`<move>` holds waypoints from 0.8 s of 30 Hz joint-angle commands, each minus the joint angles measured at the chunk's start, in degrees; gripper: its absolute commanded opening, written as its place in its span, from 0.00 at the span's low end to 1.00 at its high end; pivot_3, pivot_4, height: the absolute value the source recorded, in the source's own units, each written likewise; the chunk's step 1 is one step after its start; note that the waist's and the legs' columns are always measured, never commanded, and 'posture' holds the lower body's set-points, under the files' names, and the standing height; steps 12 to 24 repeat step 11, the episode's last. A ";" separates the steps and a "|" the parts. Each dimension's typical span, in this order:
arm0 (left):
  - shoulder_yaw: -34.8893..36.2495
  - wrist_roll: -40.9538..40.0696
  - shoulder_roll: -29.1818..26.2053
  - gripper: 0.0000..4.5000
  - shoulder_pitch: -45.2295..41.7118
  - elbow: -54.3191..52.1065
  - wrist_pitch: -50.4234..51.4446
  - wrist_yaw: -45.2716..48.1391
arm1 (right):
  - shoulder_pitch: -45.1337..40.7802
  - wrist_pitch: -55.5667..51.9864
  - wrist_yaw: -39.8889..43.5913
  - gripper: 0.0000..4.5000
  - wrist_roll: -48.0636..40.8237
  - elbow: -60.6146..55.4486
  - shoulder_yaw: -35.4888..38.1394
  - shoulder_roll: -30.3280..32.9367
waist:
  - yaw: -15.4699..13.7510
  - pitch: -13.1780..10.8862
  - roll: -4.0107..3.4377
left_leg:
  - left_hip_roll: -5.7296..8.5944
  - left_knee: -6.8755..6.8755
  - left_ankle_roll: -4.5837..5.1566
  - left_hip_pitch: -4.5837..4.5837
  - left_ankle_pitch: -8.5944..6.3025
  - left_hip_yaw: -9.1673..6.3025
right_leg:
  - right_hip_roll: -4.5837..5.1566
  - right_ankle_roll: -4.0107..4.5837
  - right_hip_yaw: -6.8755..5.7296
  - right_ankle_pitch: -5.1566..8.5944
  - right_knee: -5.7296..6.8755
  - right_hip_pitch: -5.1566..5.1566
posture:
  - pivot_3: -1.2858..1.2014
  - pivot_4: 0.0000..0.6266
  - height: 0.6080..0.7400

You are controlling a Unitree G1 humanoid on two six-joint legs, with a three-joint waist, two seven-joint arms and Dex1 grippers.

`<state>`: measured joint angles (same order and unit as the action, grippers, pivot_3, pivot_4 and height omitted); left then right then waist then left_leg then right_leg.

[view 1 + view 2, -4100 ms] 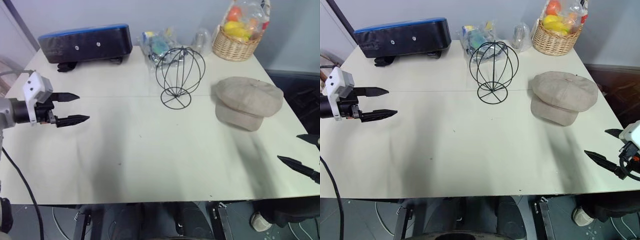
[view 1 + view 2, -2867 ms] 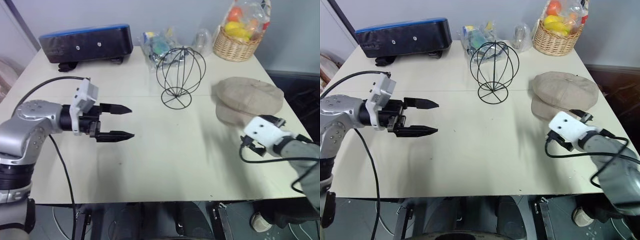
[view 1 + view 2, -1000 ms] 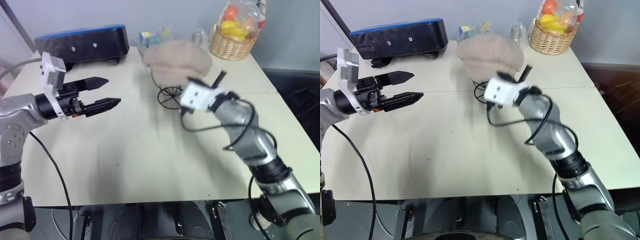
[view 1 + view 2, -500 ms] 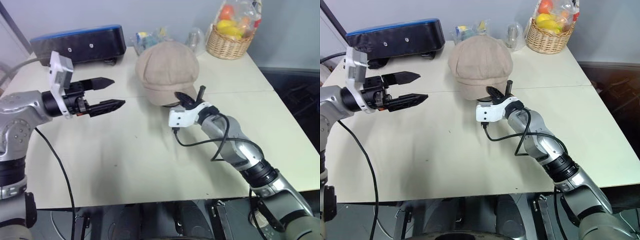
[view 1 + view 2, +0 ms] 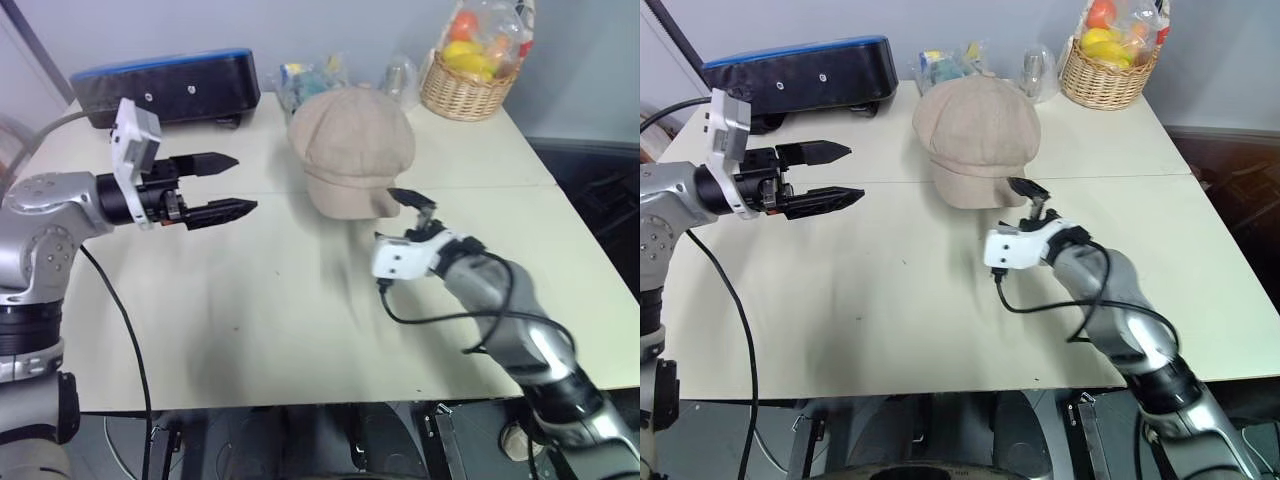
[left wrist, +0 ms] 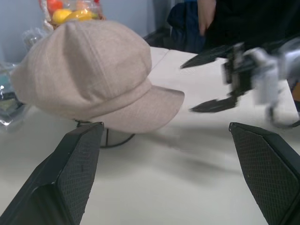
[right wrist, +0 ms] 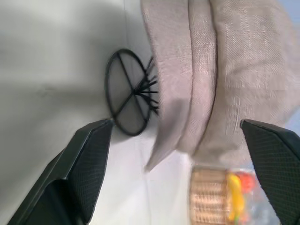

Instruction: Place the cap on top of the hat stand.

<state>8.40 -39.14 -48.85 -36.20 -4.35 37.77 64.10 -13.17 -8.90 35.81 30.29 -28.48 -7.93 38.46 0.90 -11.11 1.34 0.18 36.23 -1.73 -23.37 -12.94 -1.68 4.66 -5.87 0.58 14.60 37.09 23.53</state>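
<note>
Cap (image 5: pixel 352 150): beige-tan fabric, puffy panelled crown, short brim. Sits on top of the hat stand (image 7: pixel 130 93), near the far middle of the table (image 5: pixel 250 330). Crown up, roughly level; brim faces the near edge, slightly right, so the long axis runs far to near.

Hat stand: black thin wire. The cap covers the globe; the round ring base and a few spokes show beneath the brim in both wrist views.

Surface: pale cream table top with a faint seam running left to right beneath the cap. Behind it a plain grey-blue wall; dark floor past the right edge.

Other items, far edge:
- long dark case with blue top (image 5: pixel 165 87), far left;
- clear bags with coloured contents (image 5: pixel 312 82), directly behind the cap, contents hard to make out;
- woven basket of fruit (image 5: pixel 470 72), far right, under clear wrap.
None touches the cap.

Right gripper (image 5: pixel 403 214): just in front of the brim, to its right, apart from it; jaws spread wide and empty, fingers aimed toward the cap. White wrist block and a black cable trail behind.

Left gripper (image 5: pixel 222 183): well left of the cap, above the table, pointing right toward it; jaws parted, nothing held. No object lies between either gripper and the cap.
</note>
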 commanded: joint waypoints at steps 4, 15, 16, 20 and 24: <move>1.46 1.78 -1.24 1.00 -0.24 2.08 -2.87 1.75 | 4.49 -27.40 21.41 0.98 -39.98 -7.86 31.57 3.71 | -0.21 -0.01 0.02 | -0.03 0.08 0.00 0.04 0.00 -0.01 | 0.01 0.00 0.00 -0.01 -0.04 -0.13 | 0.52 0.24 1.00; 2.47 2.53 -1.49 1.00 -0.85 3.88 -4.51 2.11 | -4.11 -52.55 28.63 0.98 -63.74 6.69 46.26 13.64 | -0.22 -0.02 0.01 | -0.08 -0.01 0.02 0.10 -0.01 -0.03 | 0.00 0.05 -0.05 0.01 -0.09 -0.15 | 0.52 0.24 1.00; 2.47 2.53 -1.49 1.00 -0.85 3.88 -4.51 2.11 | -4.11 -52.55 28.63 0.98 -63.74 6.69 46.26 13.64 | -0.22 -0.02 0.01 | -0.08 -0.01 0.02 0.10 -0.01 -0.03 | 0.00 0.05 -0.05 0.01 -0.09 -0.15 | 0.52 0.24 1.00; 2.47 2.53 -1.49 1.00 -0.85 3.88 -4.51 2.11 | -4.11 -52.55 28.63 0.98 -63.74 6.69 46.26 13.64 | -0.22 -0.02 0.01 | -0.08 -0.01 0.02 0.10 -0.01 -0.03 | 0.00 0.05 -0.05 0.01 -0.09 -0.15 | 0.52 0.24 1.00; 2.47 2.53 -1.49 1.00 -0.85 3.88 -4.51 2.11 | -4.11 -52.55 28.63 0.98 -63.74 6.69 46.26 13.64 | -0.22 -0.02 0.01 | -0.08 -0.01 0.02 0.10 -0.01 -0.03 | 0.00 0.05 -0.05 0.01 -0.09 -0.15 | 0.52 0.24 1.00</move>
